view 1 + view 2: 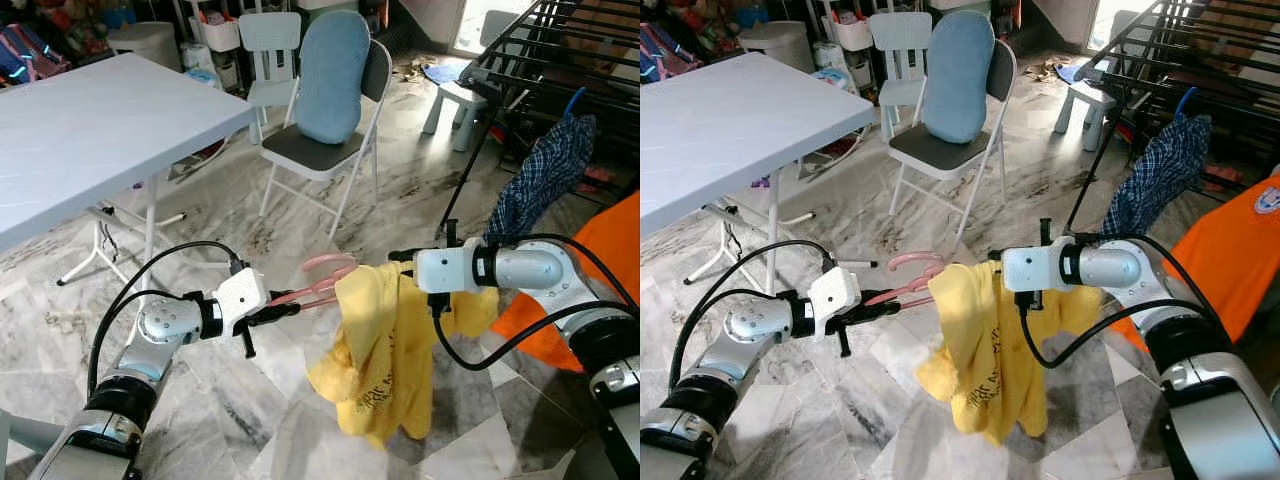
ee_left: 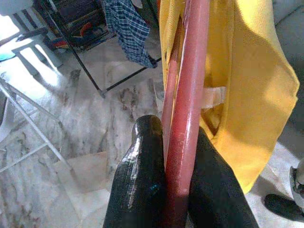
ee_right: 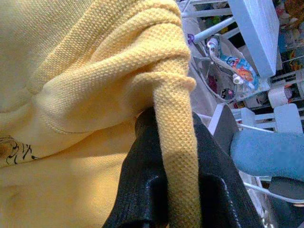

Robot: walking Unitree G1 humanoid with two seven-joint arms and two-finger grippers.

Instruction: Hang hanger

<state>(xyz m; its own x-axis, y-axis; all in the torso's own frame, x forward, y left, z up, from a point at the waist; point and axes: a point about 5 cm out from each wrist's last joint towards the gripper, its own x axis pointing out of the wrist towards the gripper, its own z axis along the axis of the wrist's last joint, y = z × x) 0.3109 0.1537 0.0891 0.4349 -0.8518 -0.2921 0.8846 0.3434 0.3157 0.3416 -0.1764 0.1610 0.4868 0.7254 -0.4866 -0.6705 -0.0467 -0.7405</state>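
Held out low in front of the robot above the marble floor (image 1: pixel 250 400), a yellow shirt (image 1: pixel 385 345) is draped on a pink hanger (image 1: pixel 320 280), between the two arms. One end of the hanger is clamped by the left gripper (image 1: pixel 285 310), whose black fingers (image 2: pixel 142 171) are closed on the pink bar. A fold of the shirt's fabric is pinched between the fingers of the right gripper (image 3: pixel 173 156), the right arm reaching in level from the side by the black drying rack (image 1: pixel 560 60).

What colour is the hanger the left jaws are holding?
Pink; the hanger shows best in the left wrist view, clamped in the left gripper.
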